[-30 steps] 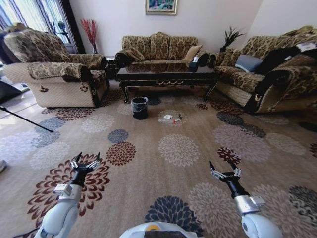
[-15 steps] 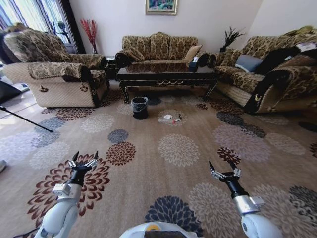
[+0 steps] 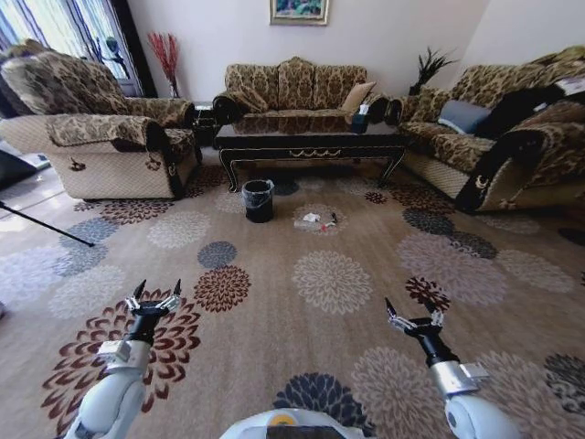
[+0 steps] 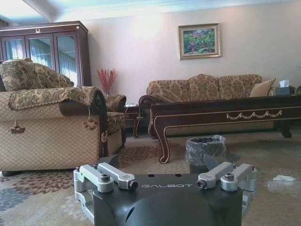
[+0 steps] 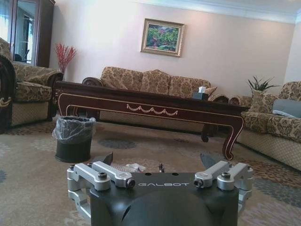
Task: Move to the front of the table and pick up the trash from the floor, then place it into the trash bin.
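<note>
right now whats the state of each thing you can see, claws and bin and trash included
left claw: open, empty, held low over the carpet
right claw: open, empty, held low over the carpet
trash bin: upright, open-topped, bag lining it, on the carpet in front of the table
trash: lying on the carpet beside the bin, not picked up
table: standing, tissue box on top

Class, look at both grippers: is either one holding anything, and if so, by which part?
Nothing is held. The left gripper and right gripper are both open and empty, raised over the carpet, far short of the trash beside the trash bin.
</note>
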Tool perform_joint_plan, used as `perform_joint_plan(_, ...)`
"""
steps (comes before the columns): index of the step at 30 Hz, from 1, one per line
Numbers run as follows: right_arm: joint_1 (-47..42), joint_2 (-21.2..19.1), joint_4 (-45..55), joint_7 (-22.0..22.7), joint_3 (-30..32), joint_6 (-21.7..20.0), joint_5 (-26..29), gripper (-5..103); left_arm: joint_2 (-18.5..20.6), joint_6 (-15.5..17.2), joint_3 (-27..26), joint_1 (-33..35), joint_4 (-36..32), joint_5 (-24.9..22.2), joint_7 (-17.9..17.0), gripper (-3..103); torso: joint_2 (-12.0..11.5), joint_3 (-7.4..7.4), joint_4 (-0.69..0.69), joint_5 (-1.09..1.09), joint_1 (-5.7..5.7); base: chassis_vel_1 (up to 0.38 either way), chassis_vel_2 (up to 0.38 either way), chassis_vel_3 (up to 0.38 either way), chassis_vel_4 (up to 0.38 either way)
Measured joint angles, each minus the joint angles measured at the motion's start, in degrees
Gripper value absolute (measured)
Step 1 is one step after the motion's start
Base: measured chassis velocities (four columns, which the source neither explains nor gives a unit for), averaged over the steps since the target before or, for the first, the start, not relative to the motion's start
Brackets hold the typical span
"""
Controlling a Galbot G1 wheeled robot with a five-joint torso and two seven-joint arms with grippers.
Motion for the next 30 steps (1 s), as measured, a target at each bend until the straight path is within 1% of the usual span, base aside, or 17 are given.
perform_joint_plan(30, 0.1, 0.5, -0.4, 0.0, -0.8, 0.1, -1.3, 100, 0.0, -0.2, 0.0, 0.0, 0.7, 0.5, 0.1, 100, 0.0, 0.11, 0.0, 0.0, 0.01, -0.115, 0.123, 0.115, -0.121)
